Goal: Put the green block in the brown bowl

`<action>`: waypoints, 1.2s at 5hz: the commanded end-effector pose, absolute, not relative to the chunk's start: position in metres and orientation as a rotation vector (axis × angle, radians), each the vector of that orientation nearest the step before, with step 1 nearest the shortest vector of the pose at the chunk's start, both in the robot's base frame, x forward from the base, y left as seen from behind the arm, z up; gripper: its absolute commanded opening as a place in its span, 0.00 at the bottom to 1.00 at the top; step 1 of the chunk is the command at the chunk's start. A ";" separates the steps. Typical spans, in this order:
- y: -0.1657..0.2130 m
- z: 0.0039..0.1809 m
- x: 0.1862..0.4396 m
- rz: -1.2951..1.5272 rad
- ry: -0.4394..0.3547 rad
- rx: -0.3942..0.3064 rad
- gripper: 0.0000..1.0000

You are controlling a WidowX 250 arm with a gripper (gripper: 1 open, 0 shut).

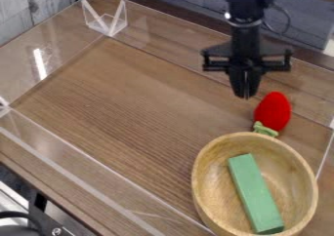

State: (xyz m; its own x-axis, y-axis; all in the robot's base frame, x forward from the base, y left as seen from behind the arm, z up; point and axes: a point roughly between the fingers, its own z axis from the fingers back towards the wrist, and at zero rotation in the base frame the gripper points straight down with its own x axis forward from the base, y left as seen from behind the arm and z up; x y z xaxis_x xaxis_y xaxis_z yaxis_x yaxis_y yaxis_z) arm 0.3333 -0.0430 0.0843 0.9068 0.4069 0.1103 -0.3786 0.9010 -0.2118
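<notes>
green it is, the block, lying inside the brown bowl, down in the lower right of the view! it runs lengthwise through the bowl, one narrow end towards the top of the view and a little left, the other down near the lower rim. and there's the gripper, black, up at the upper right, hanging well apart from block and bowl. are its fingers apart or together? i cannot tell from here, the tips are too small and dark, and i see nothing clamped between them. just to the right and lower, the red strawberry-shaped toy sits on the wooden table, its green end pointing down towards the bowl, near the rim. over at the upper left, a pale, thin-framed object, and at the lower left corner, some dark equipment, only partly in view.
</notes>
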 end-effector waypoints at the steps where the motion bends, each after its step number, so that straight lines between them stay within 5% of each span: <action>1: -0.039 0.109 0.349 0.372 -0.212 -0.206 1.00; 2: -0.036 0.098 0.364 0.355 -0.209 -0.193 0.00; 3: -0.029 0.099 0.372 0.383 -0.212 -0.176 0.00; 4: -0.021 0.100 0.375 0.409 -0.206 -0.162 1.00; 5: -0.014 0.102 0.375 0.439 -0.198 -0.148 1.00; 6: -0.015 0.105 0.374 0.501 -0.199 -0.140 0.00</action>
State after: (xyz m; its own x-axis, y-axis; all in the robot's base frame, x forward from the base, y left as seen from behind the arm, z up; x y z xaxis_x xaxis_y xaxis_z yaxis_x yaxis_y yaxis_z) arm 0.3664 -0.0137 0.0842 0.8656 0.4912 0.0968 -0.4747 0.8667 -0.1530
